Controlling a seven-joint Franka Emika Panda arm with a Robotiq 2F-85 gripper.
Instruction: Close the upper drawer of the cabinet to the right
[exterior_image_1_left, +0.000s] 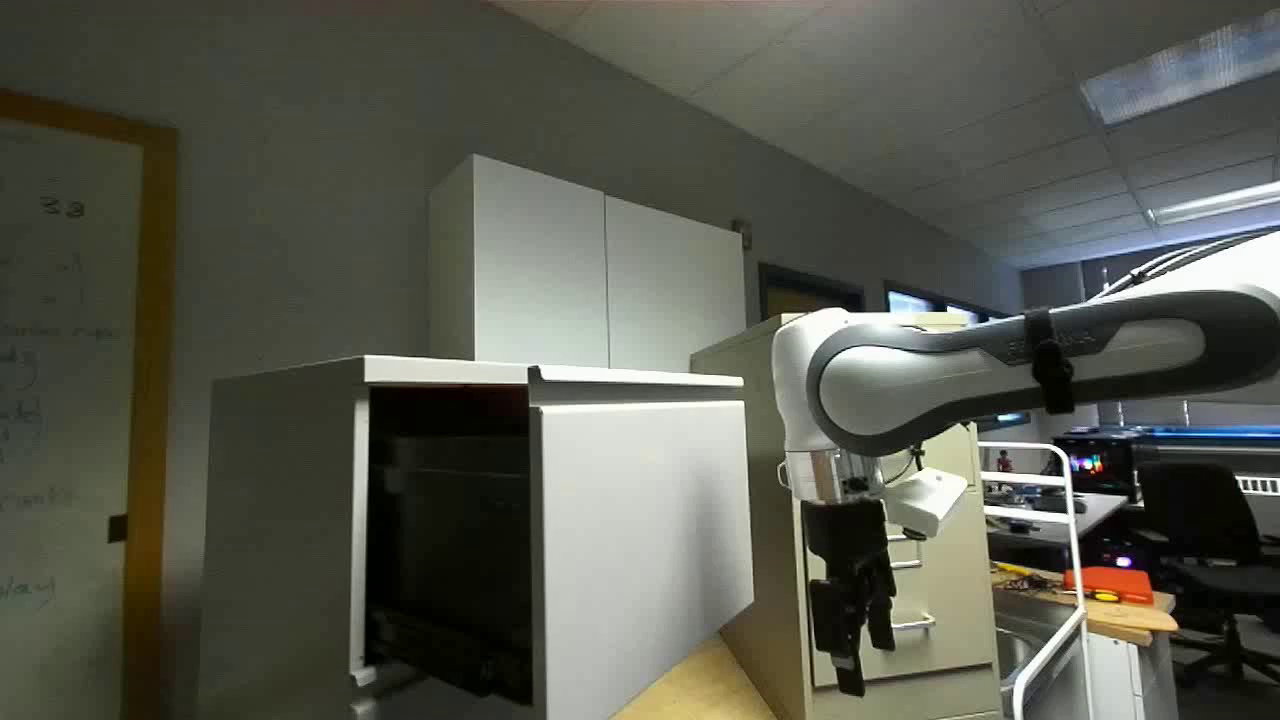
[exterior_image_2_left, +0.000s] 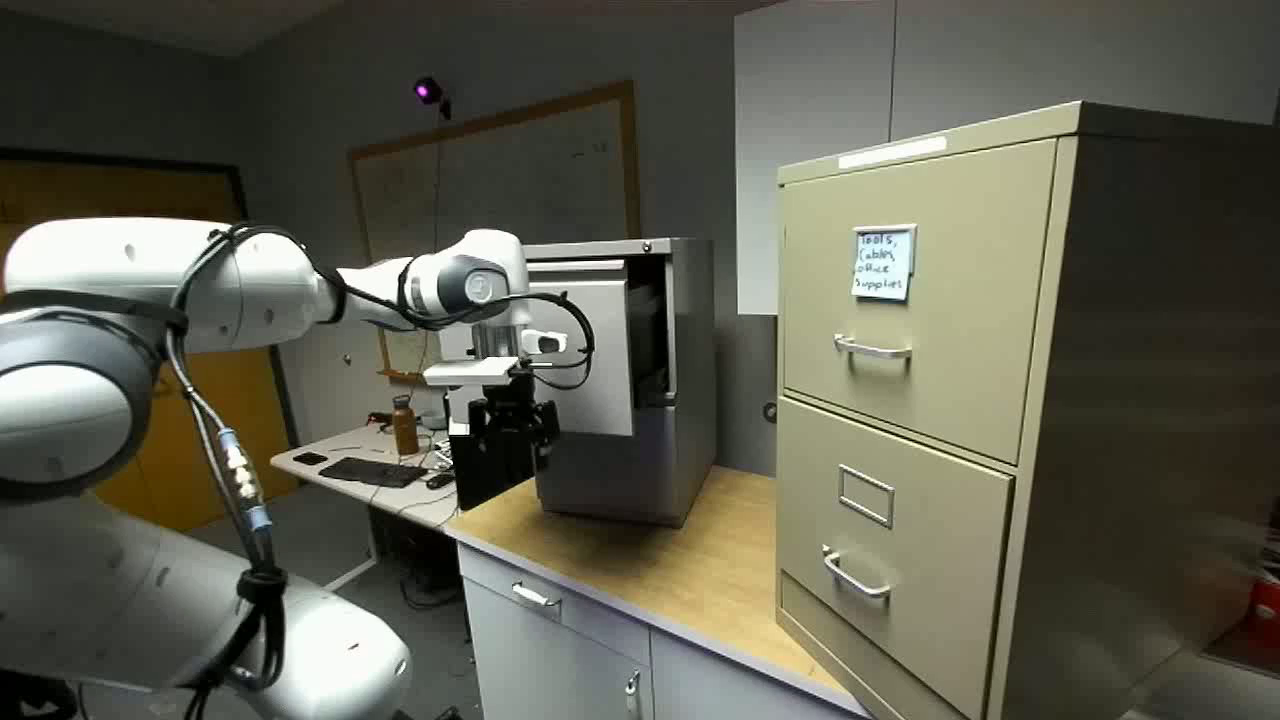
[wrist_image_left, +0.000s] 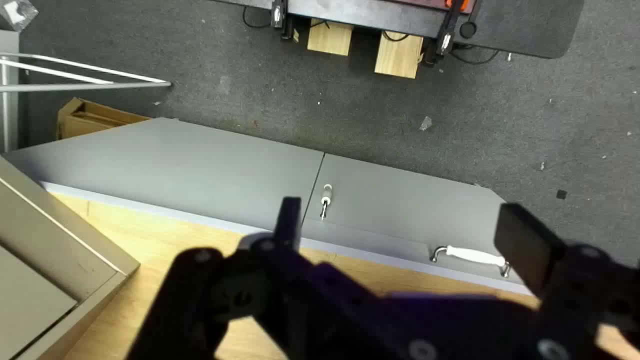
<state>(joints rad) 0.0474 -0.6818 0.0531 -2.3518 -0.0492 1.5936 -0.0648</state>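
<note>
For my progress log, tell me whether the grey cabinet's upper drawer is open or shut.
Open: in both exterior views, the upper drawer juts out from the cabinet, its dark side exposed.

We saw smooth painted metal with a soft sheen on the cabinet (exterior_image_1_left: 282, 540) and again on the flat front of the drawer (exterior_image_1_left: 645, 535). The file cabinet (exterior_image_2_left: 985, 400) was painted metal too, faintly glossy, its handle (exterior_image_2_left: 873, 349) polished metal and its note (exterior_image_2_left: 883, 265) paper. The worktop (exterior_image_2_left: 720, 565) looked to us like smooth grained wood, the base unit (wrist_image_left: 235, 172) smooth and matt, its pull (wrist_image_left: 475, 255) bright metal at the ends. The arm (exterior_image_1_left: 930, 378) looked like hard, slightly glossy plastic, its collar (exterior_image_1_left: 832, 475) bright metal; the gripper (exterior_image_1_left: 866, 655) looked matt. The floor (wrist_image_left: 400, 125) looked like rough, matt carpet; the box (wrist_image_left: 90, 120) was cardboard.
</note>
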